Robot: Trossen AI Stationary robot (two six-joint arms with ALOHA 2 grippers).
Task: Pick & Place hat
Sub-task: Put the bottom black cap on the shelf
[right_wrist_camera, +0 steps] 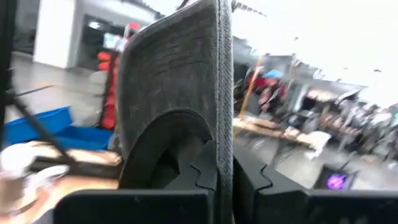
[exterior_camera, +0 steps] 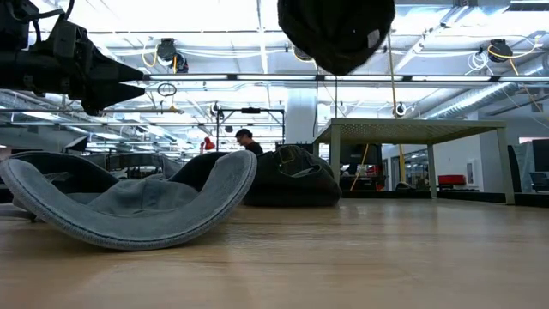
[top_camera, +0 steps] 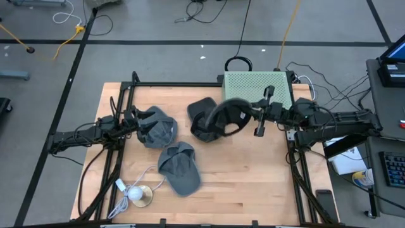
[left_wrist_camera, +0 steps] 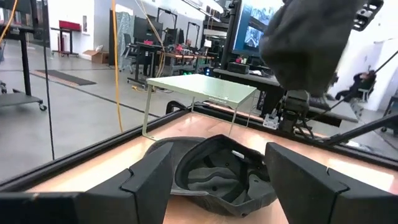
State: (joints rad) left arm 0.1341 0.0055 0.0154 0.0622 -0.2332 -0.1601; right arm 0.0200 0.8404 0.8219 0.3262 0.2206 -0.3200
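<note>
A wooden tabletop point(top_camera: 253, 183) is seen under both arms, with a green rack point(top_camera: 256, 88) at its far edge. A dark hat point(top_camera: 229, 117) is held off the surface by its brim in the closed right hand point(top_camera: 248, 113) — high above another dark hat point(top_camera: 201, 120) left lying below. The left hand point(top_camera: 134, 119) is held wide apart over a grey hat point(top_camera: 155, 130), and a second grey hat point(top_camera: 178, 168) lies nearer the front.

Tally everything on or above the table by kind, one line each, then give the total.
Hats: 4, one dark hat held up by the right gripper, a second dark hat on the table, two grey hats lying flat
Green stand: 1
White bulb on a gold base: 1
Total: 6
</note>
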